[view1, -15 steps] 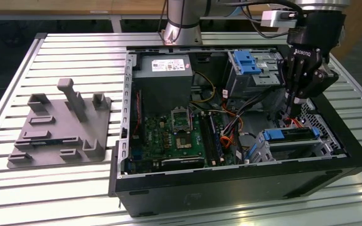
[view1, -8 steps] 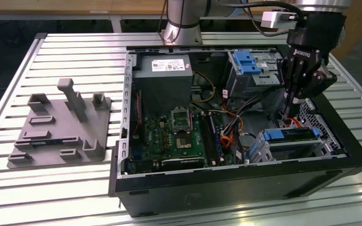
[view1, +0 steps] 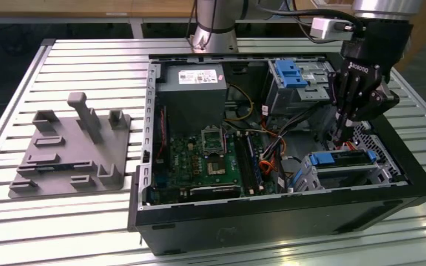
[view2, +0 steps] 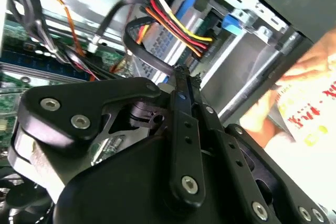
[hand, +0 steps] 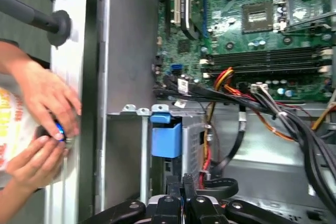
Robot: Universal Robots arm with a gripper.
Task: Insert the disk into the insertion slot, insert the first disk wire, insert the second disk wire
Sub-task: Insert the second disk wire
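Pincer (view1: 344, 139) reaches down into the open computer case (view1: 272, 219), at the corner of the case nearest the exterior view's right. Its fingers (view2: 184, 103) are almost closed, and in the second wrist view their tips are at a thick black cable beside a bundle of red, yellow and black wires (view2: 176, 27). I cannot tell if they grip it. The disk (view1: 343, 159), with its blue caddy, sits already inside the insertion slot (view1: 346, 173), just below the pincer. In the first wrist view a person's hands (hand: 44, 124) are outside the case wall.
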